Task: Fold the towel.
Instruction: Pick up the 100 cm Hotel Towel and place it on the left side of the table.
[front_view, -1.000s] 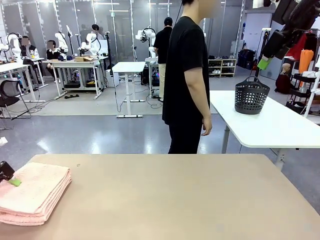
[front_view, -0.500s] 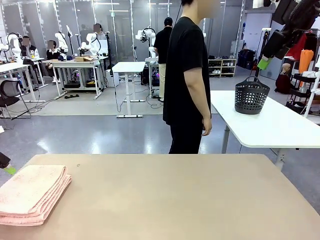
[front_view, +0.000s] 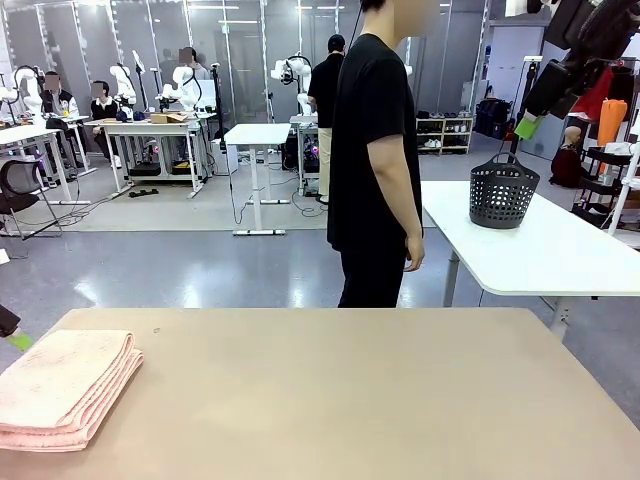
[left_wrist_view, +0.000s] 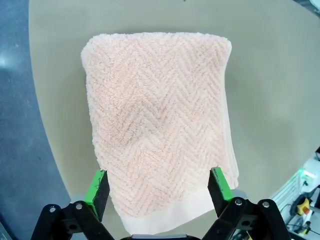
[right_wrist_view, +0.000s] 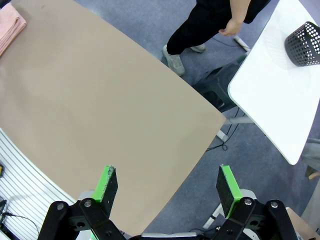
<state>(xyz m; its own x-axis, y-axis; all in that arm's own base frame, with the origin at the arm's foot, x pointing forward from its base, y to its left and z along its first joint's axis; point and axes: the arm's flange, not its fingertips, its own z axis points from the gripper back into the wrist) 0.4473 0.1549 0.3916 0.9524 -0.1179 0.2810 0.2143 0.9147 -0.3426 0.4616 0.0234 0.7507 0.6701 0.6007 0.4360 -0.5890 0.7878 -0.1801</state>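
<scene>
Towel (front_view: 62, 385) folded on table (front_view: 330, 400), left edge cropped.

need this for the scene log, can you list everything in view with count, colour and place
towel: one, pale salmon pink, folded flat at the tan table's near left corner
table: one, tan, in the foreground
side table: one, white, far right, beyond the tan table
basket: one, dark, standing on the white side table
person: one, in black, standing beyond the tan table's far edge
left tool: one, black with green pads, open, above the towel, holding nothing
right tool: one, black with green pads, open, raised high above the tan table
</scene>
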